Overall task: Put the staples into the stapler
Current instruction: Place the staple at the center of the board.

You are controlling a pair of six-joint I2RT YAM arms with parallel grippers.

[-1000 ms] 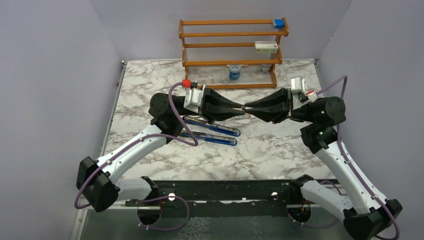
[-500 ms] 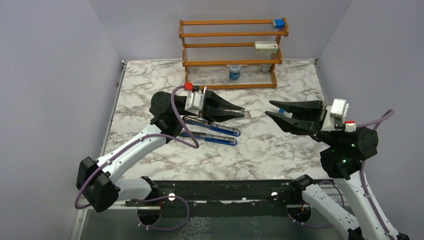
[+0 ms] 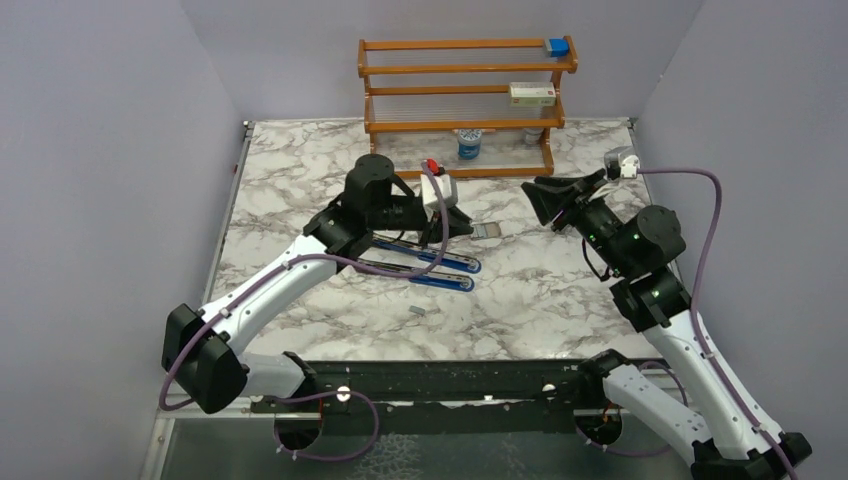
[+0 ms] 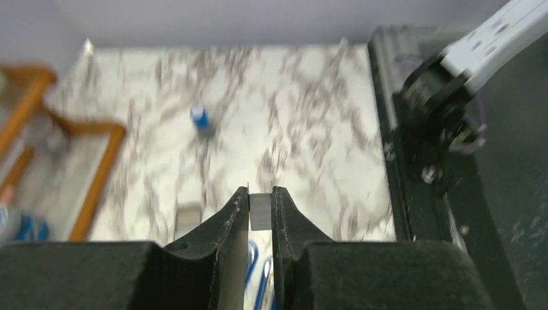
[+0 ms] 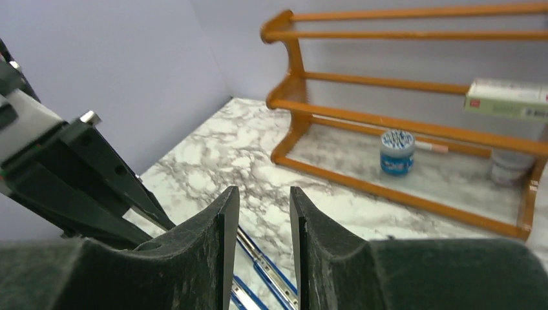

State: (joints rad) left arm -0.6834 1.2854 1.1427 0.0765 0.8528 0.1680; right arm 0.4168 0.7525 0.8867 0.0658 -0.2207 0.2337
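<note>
The blue stapler (image 3: 432, 264) lies opened flat on the marble table, its two arms side by side with the metal channel up. My left gripper (image 3: 471, 228) hovers just past the stapler's far right end, shut on a short silver strip of staples (image 3: 487, 231). In the left wrist view that strip of staples (image 4: 260, 213) is pinched at the fingertips of the left gripper (image 4: 260, 201). My right gripper (image 3: 537, 200) hangs open and empty to the right. Between its fingers, in the right wrist view, the right gripper (image 5: 263, 203) frames the stapler (image 5: 268, 266).
A wooden rack (image 3: 460, 100) stands at the back with a blue block (image 3: 557, 46), a flat box (image 3: 532, 95) and a blue jar (image 3: 468, 144). One loose staple piece (image 3: 416, 311) lies near the front edge. Walls close in on both sides.
The right gripper opened off the staple strip and drew away to the right and back. The left gripper kept the strip, turned its wrist and moved well down.
</note>
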